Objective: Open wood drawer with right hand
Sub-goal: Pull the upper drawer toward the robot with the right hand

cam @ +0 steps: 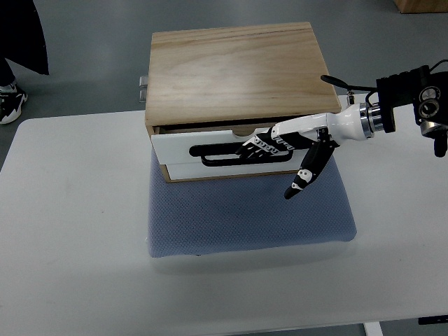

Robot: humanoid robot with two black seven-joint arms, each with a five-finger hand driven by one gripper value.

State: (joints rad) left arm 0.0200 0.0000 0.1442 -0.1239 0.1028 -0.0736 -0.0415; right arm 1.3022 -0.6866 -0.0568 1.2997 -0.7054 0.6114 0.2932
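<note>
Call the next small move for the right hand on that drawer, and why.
Probably a short, straight pull toward the robot. The right hand has its fingers hooked in the handle slot of the white drawer front, thumb hanging below, and the drawer sits only slightly out of the wood box.

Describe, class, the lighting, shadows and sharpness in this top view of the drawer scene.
Top view: even, soft light, no glare on the white table; a faint shadow lies on the blue mat under the right hand; the wood drawer box and hand are sharp, with no visible motion blur.
</note>
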